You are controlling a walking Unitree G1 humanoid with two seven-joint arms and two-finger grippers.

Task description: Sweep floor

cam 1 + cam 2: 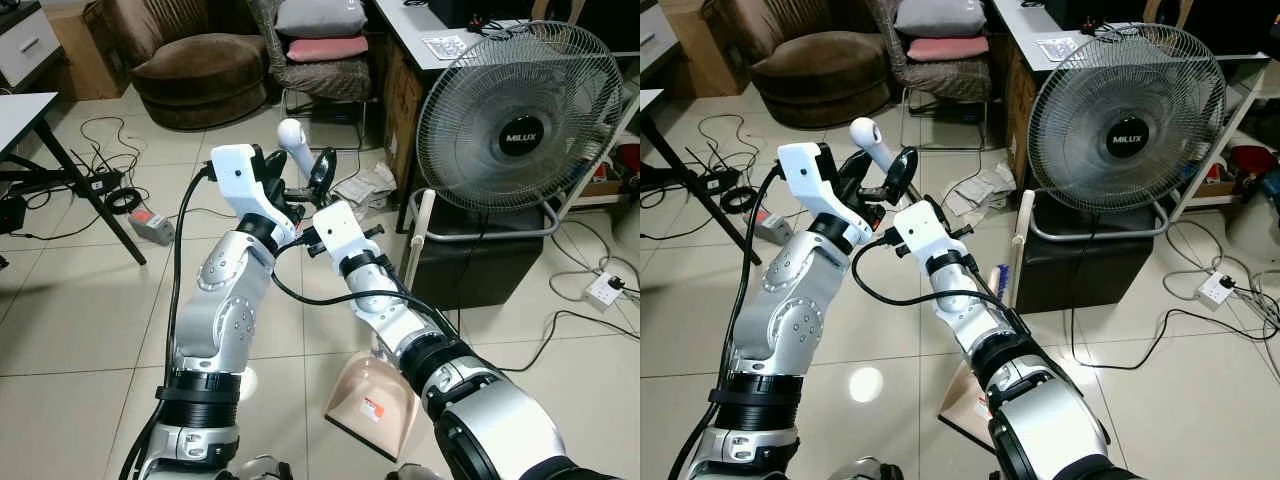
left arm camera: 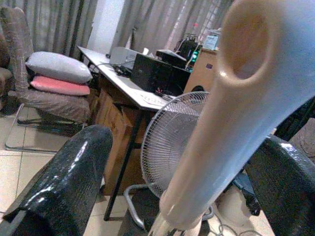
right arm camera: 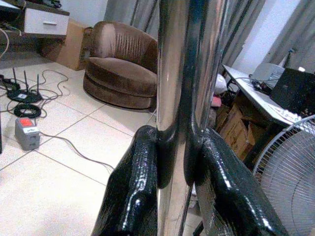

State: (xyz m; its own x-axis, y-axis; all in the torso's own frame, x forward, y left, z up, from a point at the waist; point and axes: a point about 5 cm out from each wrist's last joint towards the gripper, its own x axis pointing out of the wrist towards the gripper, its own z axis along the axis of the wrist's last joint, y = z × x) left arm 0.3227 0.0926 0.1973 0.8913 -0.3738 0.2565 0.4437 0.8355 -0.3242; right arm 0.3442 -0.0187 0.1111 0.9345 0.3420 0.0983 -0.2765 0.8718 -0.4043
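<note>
Left end effector (image 1: 300, 172): fingers spread around the cream handle (image 1: 291, 135), loose.
Right end effector (image 3: 172, 162): pinching the metal pole (image 3: 184, 59).
Risk: the handle swings into the fan (image 1: 520, 120) beside it; the dustpan (image 1: 372, 403) drags.

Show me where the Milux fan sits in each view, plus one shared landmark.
Left eye view: fan upper right.
Right eye view: upper right again.
Left wrist view: behind the cream handle.
Right wrist view: grille beyond the chrome pole.
Shared landmark: white desk beside the fan.
</note>
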